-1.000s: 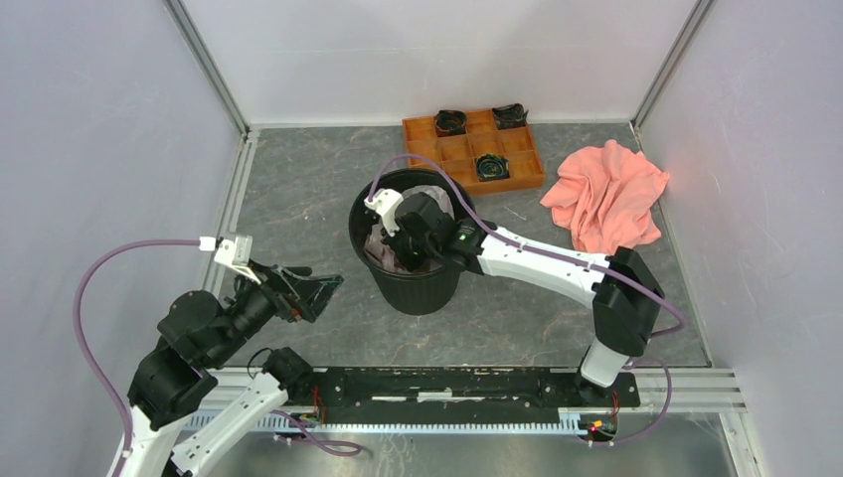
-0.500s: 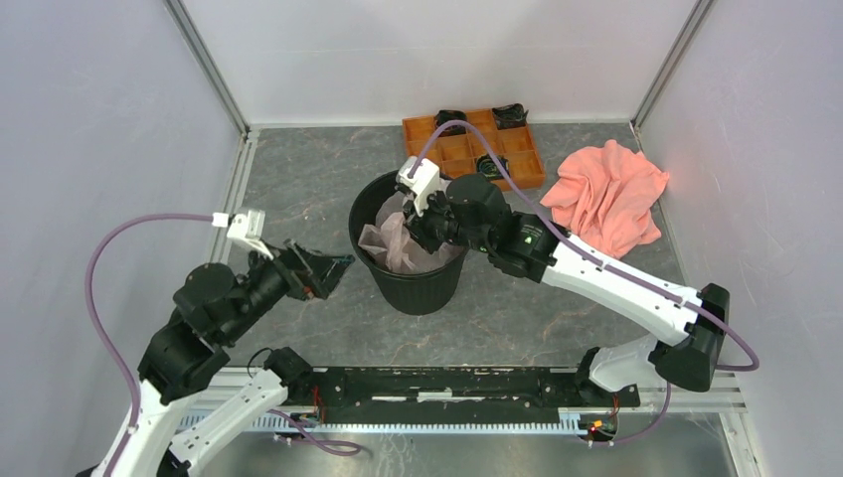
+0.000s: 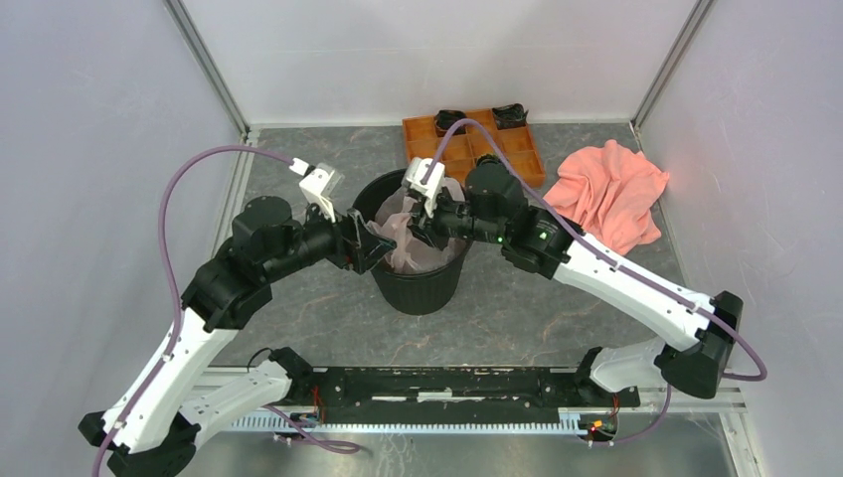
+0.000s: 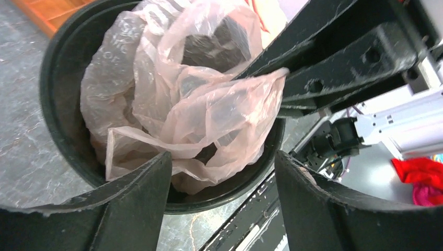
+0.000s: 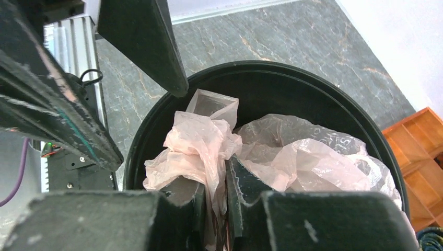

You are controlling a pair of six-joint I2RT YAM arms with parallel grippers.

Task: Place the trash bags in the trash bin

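The round black trash bin (image 3: 422, 290) stands mid-table. The crinkly pale pink trash bag (image 3: 410, 237) lies bunched inside it, a fold rising above the rim. My right gripper (image 3: 421, 224) is shut on a fold of the bag (image 5: 206, 141) over the bin's mouth. My left gripper (image 3: 370, 243) is open and empty at the bin's left rim, its fingers (image 4: 136, 204) straddling the rim (image 4: 230, 183). The bag (image 4: 183, 99) fills the bin in the left wrist view, where the right gripper's fingers (image 4: 334, 57) reach in from the upper right.
An orange compartment tray (image 3: 475, 149) with dark rolled items stands behind the bin. A salmon-pink cloth (image 3: 608, 194) lies at the right. White walls close in the back and sides. The rail with the arm bases (image 3: 447, 388) runs along the near edge.
My left arm swung up from the lower left to the bin's left rim. My right gripper rose out of the bin, lifting a fold of the bag.
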